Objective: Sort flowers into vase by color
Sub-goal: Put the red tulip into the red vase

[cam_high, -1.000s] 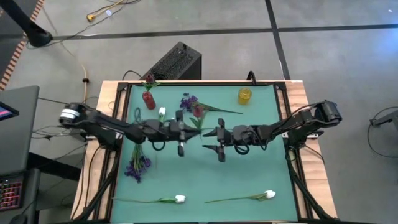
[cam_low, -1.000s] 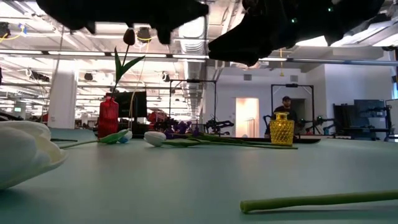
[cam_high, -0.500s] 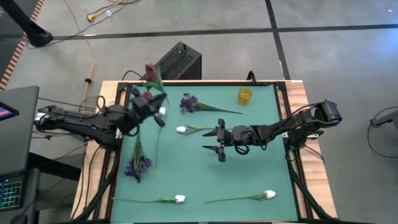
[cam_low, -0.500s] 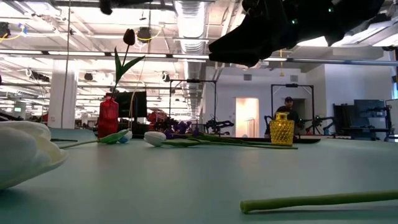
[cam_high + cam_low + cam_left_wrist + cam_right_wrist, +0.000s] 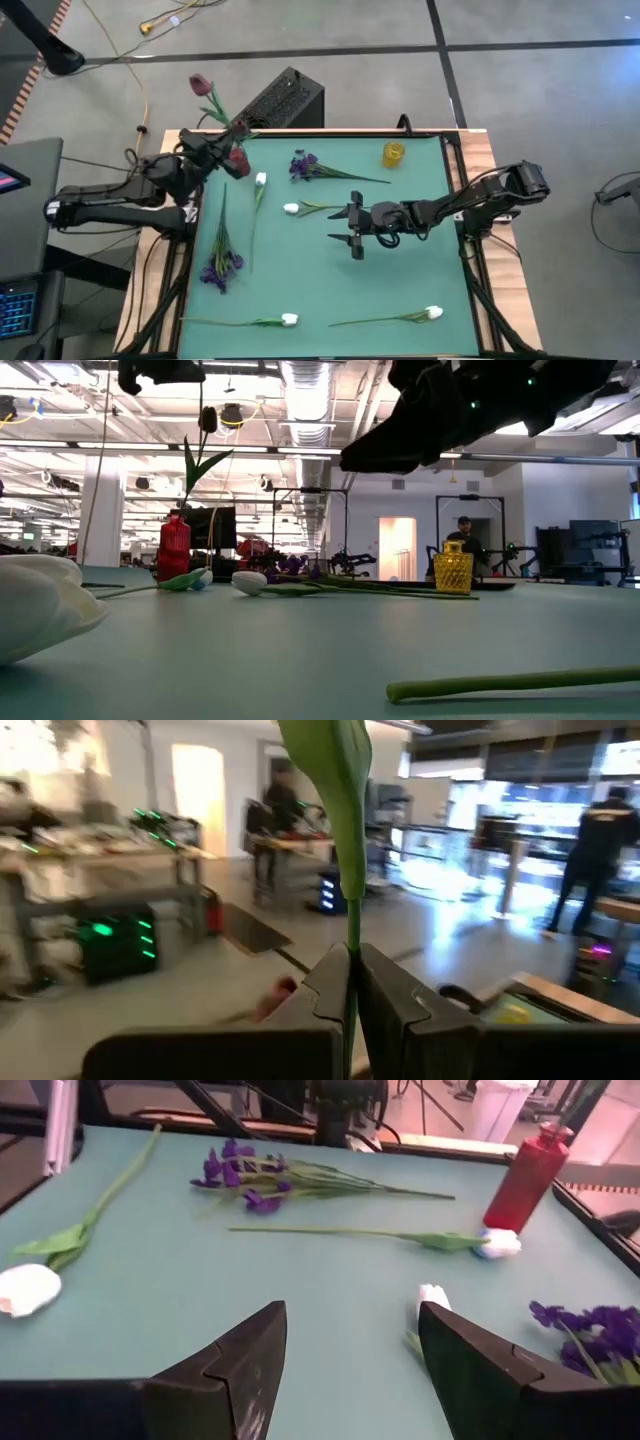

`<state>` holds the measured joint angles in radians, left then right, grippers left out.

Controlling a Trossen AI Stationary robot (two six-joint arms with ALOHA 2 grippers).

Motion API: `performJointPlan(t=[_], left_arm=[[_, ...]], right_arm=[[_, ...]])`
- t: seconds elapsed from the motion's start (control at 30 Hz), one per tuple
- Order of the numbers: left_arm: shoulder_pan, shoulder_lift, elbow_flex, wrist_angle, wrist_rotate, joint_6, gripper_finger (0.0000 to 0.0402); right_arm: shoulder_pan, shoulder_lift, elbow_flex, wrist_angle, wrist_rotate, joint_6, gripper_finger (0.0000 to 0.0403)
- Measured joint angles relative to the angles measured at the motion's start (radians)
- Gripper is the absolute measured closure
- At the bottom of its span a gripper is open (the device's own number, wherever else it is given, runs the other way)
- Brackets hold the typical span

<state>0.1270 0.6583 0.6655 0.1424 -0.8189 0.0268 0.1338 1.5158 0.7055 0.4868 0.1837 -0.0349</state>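
High view: the left gripper (image 5: 212, 150) clamps a red tulip (image 5: 201, 85) at eleven o'clock, above the red vase (image 5: 239, 160). The right gripper (image 5: 354, 229) hovers open mid-table. The long stem could miss the narrow neck.

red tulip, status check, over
Left gripper shut on dark red green-stemmed tulip, raised by red vase. Right gripper open, mid-table. Nothing in the way.

Mat centre (image 5: 300, 265) open; right end effector (image 5: 355, 228) hovers mid-table; flowers along edges.
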Motion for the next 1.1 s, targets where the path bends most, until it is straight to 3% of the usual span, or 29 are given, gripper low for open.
performJointPlan(t=[0.1,0.23,0.63,1.1], left_arm=[[0.011,-0.041,0.000,-0.086,0.010,-0.041,0.0401],[0.032,-0.069,0.000,-0.143,-0.063,-0.047,0.0401],[0.191,-0.022,0.000,-0.154,-0.074,-0.005,0.0401],[0.489,0.018,0.000,-0.203,0.205,-0.132,0.0401]], right_arm=[[-0.020,0.000,0.000,-0.016,0.000,0.000,0.0148],[-0.044,0.000,0.000,-0.016,0.000,0.000,0.0148],[-0.065,0.000,0.000,-0.022,0.000,0.008,0.0148],[-0.063,0.000,0.000,-0.077,-0.002,0.009,0.0148]])
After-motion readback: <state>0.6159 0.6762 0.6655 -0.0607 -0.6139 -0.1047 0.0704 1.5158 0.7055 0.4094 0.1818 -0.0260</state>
